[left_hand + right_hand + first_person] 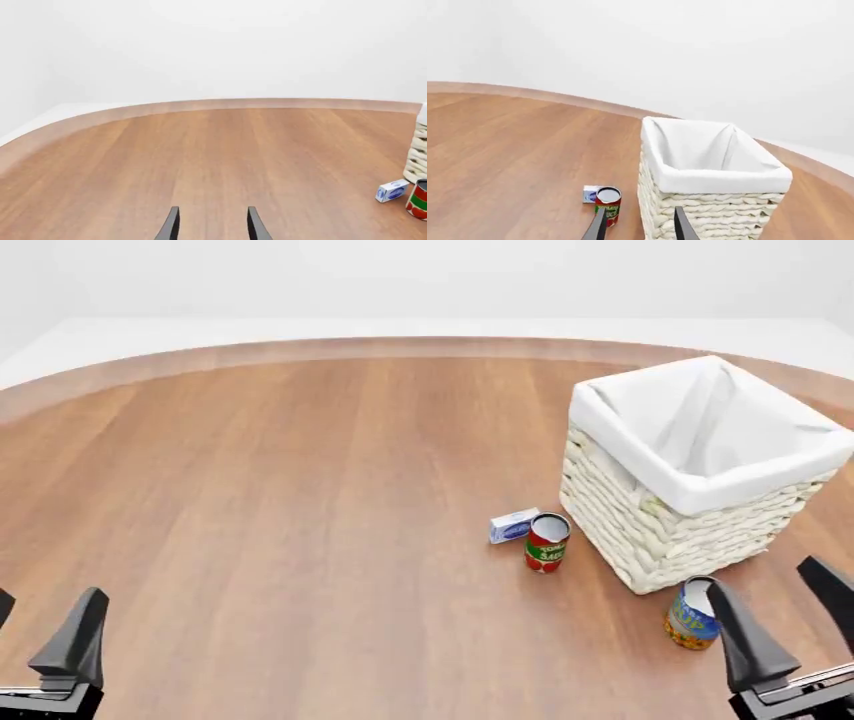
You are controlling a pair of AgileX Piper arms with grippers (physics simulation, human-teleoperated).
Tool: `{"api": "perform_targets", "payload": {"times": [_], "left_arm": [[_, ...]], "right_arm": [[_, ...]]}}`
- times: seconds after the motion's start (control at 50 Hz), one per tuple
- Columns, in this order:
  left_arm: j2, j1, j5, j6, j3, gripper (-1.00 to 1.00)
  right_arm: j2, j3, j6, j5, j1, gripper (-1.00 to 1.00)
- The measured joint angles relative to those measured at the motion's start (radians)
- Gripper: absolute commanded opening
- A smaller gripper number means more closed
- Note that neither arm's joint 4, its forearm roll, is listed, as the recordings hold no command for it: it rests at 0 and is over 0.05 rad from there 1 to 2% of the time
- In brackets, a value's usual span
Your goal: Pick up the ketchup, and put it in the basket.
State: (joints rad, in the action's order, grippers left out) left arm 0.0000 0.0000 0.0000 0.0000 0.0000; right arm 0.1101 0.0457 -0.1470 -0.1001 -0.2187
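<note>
Table (294, 520): round wooden top with a paler edge band, spreading ahead of both pairs of my fingers.
Basket (667, 530): large, square, cream-white woven wicker, with a white cloth liner (707, 430) folded over its rim. It stands ahead of my right fingers and far to the right of my left ones. From my right wrist it fills the space just beyond the fingertips.
Basket contents: only white liner shows on the inside walls I can see; the bottom is hidden from me.
Ketchup: no orange-red bottle shows in any of my three views, so I cannot tell where it is.
Blue-and-yellow can (690, 614): upright, just beside the basket's near corner, right against the tip of my right inner finger in the front view.
Red-and-green can (546, 543): upright, near the basket's left wall, ahead and to the left of my right fingers, well to the right of my left ones.
Small blue-and-white box (514, 526): lying flat, just beside the red-and-green can, on its far left.
Right gripper (787, 612): my two dark fingers stand apart, holding nothing.
Left gripper (211, 218): fingers apart over bare wood, holding nothing.
</note>
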Motion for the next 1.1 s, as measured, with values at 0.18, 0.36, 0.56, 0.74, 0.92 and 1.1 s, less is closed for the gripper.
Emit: {"api": "perform_targets", "payload": {"times": [0.18, 0.36, 0.56, 0.74, 0.92, 1.1], "left_arm": [[0.0, 0.0, 0.0, 0.0, 0.0, 1.0], [0.0, 0.0, 0.0, 0.0, 0.0, 1.0], [0.0, 0.0, 0.0, 0.0, 0.0, 1.0], [0.0, 0.0, 0.0, 0.0, 0.0, 1.0], [0.0, 0.0, 0.0, 0.0, 0.0, 1.0], [0.0, 0.0, 0.0, 0.0, 0.0, 1.0]], "right_arm": [[0.111, 0.014, -0.016, -0.103, -0.081, 1.0], [0.261, 0.035, -0.022, -0.221, -0.174, 1.0], [0.423, 0.061, -0.026, -0.34, -0.269, 1.0], [0.536, 0.087, -0.024, -0.413, -0.348, 1.0], [0.632, 0.119, -0.023, -0.464, -0.424, 1.0], [0.733, 0.155, -0.008, -0.512, -0.5, 1.0]]}}
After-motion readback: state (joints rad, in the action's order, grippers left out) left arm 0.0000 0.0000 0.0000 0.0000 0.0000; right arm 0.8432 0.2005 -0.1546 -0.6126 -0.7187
